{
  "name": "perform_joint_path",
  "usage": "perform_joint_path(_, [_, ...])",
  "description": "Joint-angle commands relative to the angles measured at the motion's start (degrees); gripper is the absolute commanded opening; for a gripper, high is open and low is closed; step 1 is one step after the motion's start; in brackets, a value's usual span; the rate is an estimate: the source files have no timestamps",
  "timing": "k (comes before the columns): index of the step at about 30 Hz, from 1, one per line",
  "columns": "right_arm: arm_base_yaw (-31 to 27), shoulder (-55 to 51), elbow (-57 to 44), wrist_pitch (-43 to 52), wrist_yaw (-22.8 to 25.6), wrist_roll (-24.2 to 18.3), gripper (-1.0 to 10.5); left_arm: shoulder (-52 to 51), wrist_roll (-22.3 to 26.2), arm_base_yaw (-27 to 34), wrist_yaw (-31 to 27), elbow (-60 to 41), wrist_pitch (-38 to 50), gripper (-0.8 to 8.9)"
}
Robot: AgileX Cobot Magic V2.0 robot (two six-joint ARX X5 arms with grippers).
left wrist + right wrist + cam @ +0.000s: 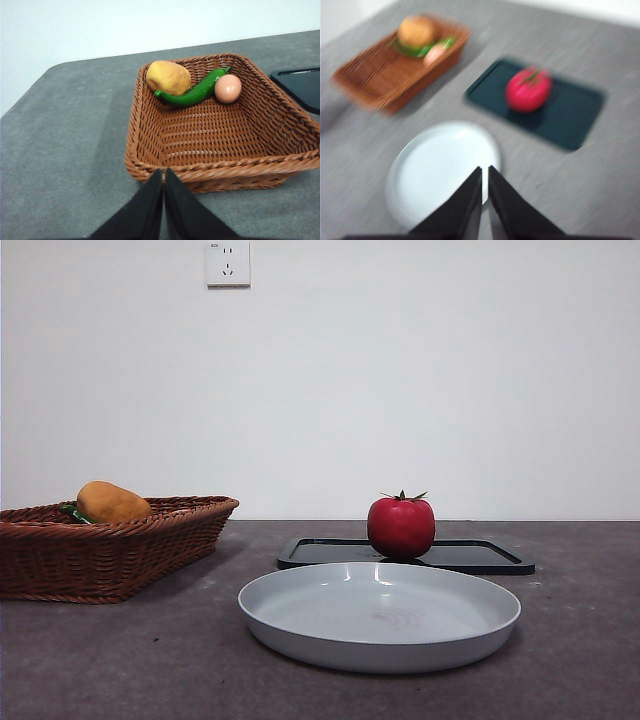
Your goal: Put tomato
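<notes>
1. Reaching for the tomato is judged to be the step in hand; nothing is gripped yet. The tomato is seen right of centre in the front view, resting on the black tray, behind the empty grey plate.
2. The jaws should be spread wide before descent, since the fruit is round and glossy and could slip from a narrow pinch. A grasp across its widest part, clear of the green stem, is advised.
3. Where it is to be put is not stated; the plate is judged the likely place, though the wicker basket at the left is also possible.
4. The right gripper is held high above the table, with the plate below it and the tomato at the upper right of its blurred view; its jaws are pressed together and hold nothing.
5. The left gripper is held above the basket's near rim, jaws closed and empty. A potato, a green pepper and an egg lie in the basket.
</notes>
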Motion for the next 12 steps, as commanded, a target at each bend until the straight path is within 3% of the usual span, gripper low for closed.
perform_joint_path(1, [-4.17, -3.3, -4.59, 6.01, -0.04, -0.63, 0.1, -0.09, -0.57, 0.11, -0.11, -1.16, -0.48, 0.07])
perform_joint_path(6, [-11.02, -11.61, -17.92, 21.18, 1.6, -0.44, 0.1, -0.09, -0.57, 0.11, -0.11, -1.16, -0.48, 0.07])
perform_joint_path(12, [-13.38, -20.9, -31.36, 34.62, 5.95, -0.09, 0.1, -0.09, -0.57, 0.11, -0.11, -1.16, -0.48, 0.07])
